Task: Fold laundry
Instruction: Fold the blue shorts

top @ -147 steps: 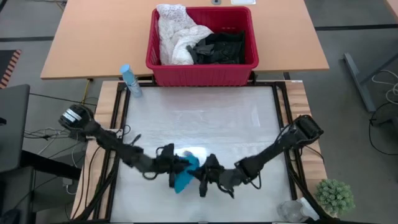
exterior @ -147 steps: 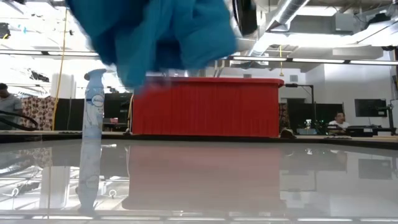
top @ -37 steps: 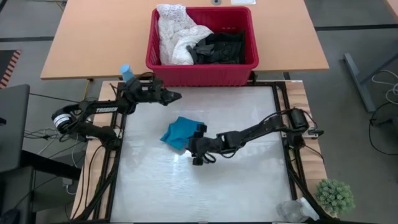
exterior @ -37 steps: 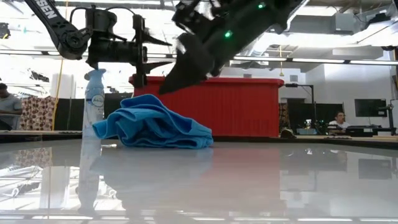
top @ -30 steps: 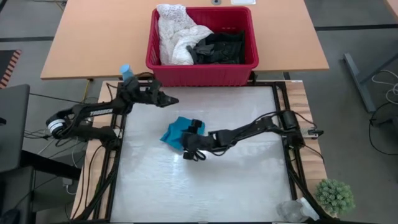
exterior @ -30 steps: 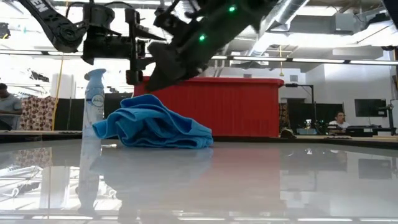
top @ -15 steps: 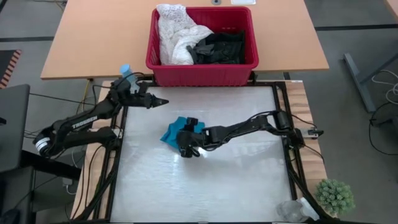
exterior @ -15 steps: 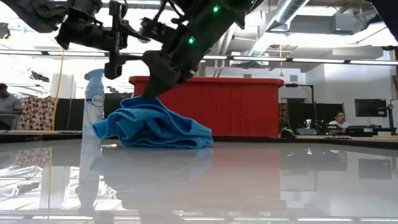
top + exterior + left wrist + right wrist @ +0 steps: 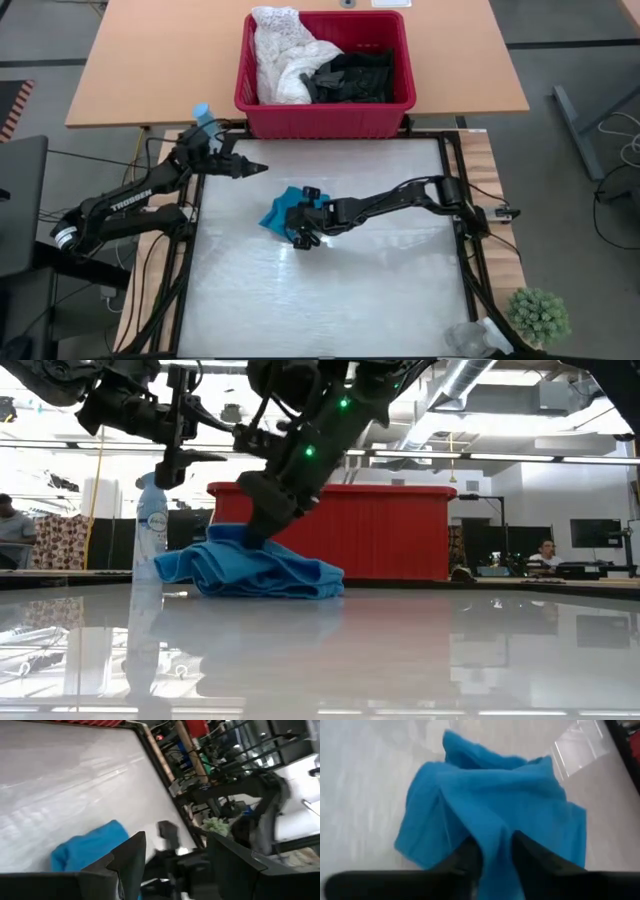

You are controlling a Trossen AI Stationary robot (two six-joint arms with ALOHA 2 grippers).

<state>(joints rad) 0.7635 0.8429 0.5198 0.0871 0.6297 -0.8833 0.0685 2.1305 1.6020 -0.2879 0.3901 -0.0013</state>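
From above, a small teal garment (image 9: 284,213) is lying crumpled, not folded, on the glossy white table (image 9: 380,300), left of centre. The right gripper (image 9: 303,222) is reaching across and pressing into it. The left gripper (image 9: 250,168) is hovering at the far left, fingers apart and empty. Beyond, a red slotted basket (image 9: 325,108) is holding a white lacy garment (image 9: 284,52) and black clothes (image 9: 355,75), so most folding looks undone.

From table height, the teal cloth lies in soft, rumpled folds with the right gripper's tip buried in it, and a pale spray bottle (image 9: 151,530) is standing on the left.

The left wrist view shows that arm's fingers spread wide on nothing.

The right wrist view shows dark fingers (image 9: 470,857) pinching a raised ridge of fleecy teal fabric.
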